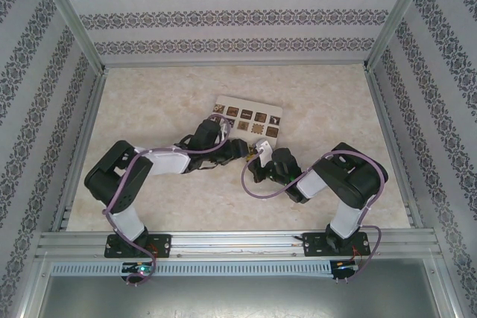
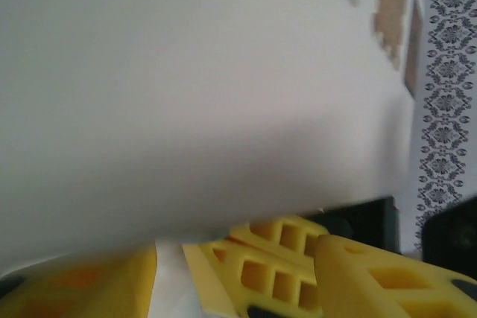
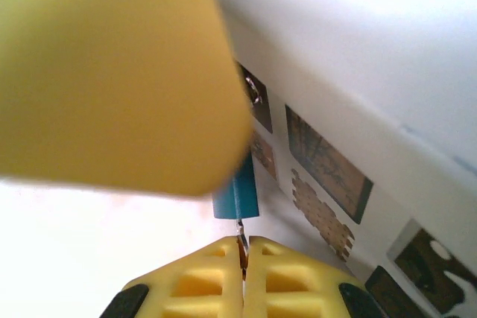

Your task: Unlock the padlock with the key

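The tiny blue padlock (image 3: 238,193) sits beside the white box. Its thin metal shackle (image 3: 256,93) is hidden. A slim metal key (image 3: 241,232) runs from the padlock's underside into my right gripper (image 3: 243,249), which is shut on it. One finger (image 3: 112,72) of my left gripper, a big yellow blur, covers the padlock's upper part. In the left wrist view my left gripper (image 2: 235,258) has the right arm's yellow fingers (image 2: 276,277) between its own, and the padlock is hidden. From above, left gripper (image 1: 242,151) and right gripper (image 1: 258,158) meet mid-table.
The white box with brown tiles (image 1: 250,121) lies just behind both grippers, close against them (image 3: 358,50) (image 2: 186,72). A purple cable (image 1: 250,188) loops off the right arm. Patterned walls and a metal frame enclose the beige table (image 1: 149,109).
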You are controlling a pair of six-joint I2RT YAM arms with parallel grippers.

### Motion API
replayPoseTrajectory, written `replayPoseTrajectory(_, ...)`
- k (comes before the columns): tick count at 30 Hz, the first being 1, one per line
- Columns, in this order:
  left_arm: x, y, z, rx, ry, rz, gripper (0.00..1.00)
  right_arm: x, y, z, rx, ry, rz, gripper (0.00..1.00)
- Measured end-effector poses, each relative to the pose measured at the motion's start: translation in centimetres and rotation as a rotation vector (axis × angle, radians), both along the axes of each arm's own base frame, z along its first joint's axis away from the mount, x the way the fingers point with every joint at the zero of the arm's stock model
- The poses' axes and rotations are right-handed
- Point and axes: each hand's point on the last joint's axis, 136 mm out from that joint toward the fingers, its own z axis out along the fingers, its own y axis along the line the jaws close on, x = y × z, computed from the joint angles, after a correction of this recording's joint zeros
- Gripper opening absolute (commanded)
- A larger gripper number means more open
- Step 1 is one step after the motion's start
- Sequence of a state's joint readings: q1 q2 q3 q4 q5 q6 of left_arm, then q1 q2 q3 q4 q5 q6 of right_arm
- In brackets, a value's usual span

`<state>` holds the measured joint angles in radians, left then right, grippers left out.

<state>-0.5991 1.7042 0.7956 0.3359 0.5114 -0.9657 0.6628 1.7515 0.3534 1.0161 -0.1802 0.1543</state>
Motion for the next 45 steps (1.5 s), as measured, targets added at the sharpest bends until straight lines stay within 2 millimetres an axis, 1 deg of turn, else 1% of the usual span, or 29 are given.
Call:
replayPoseTrajectory(3, 0.0, 0.9, 2.2, -0.02, -0.053, 0.015, 0.6, -0.4, 0.0, 0.2, 0.005, 0.021, 0.008, 0.0)
replayPoseTrajectory(5, -0.1, 1.9, 3.6, -0.032, -0.09, 0.034, 0.6, -0.7, 0.1, 0.3, 0.011, 0.042, 0.013, 0.0)
replayPoseTrajectory(8, -0.3, 3.3, 4.8, -0.04, -0.124, 0.063, 0.6, -1.1, 0.1, 0.3, 0.017, 0.073, 0.024, 0.0)
replayPoseTrajectory(15, -1.4, 6.0, 5.0, -0.037, -0.16, 0.119, 0.6, -1.9, 0.4, 0.7, 0.035, 0.134, 0.04, 0.0)
replayPoseTrajectory(19, -2.0, 6.8, 4.9, -0.042, -0.173, 0.137, 0.6, -2.5, 0.4, 0.9, 0.05, 0.178, 0.046, 0.0)
replayPoseTrajectory(24, -2.3, 7.0, 4.9, -0.084, -0.175, 0.161, 0.6, -2.9, 0.7, 1.4, 0.075, 0.249, 0.043, 0.0)
replayPoseTrajectory(29, -2.8, 7.3, 4.4, -0.139, -0.15, 0.196, 0.59, -3.0, 0.9, 2.1, 0.125, 0.326, 0.006, 0.0)
replayPoseTrajectory(33, -2.9, 7.3, 4.4, -0.169, -0.137, 0.214, 0.59, -3.2, 0.9, 2.1, 0.16, 0.387, -0.028, 0.0)
replayPoseTrajectory(37, -2.7, 7.1, 4.6, -0.196, -0.132, 0.224, 0.59, -3.5, 1.2, 2.1, 0.196, 0.44, -0.055, 0.0)
replayPoseTrajectory(45, -3.1, 6.1, 4.1, -0.224, -0.092, 0.223, 0.58, -4.1, 2.1, 2.4, 0.253, 0.522, -0.097, 0.0)
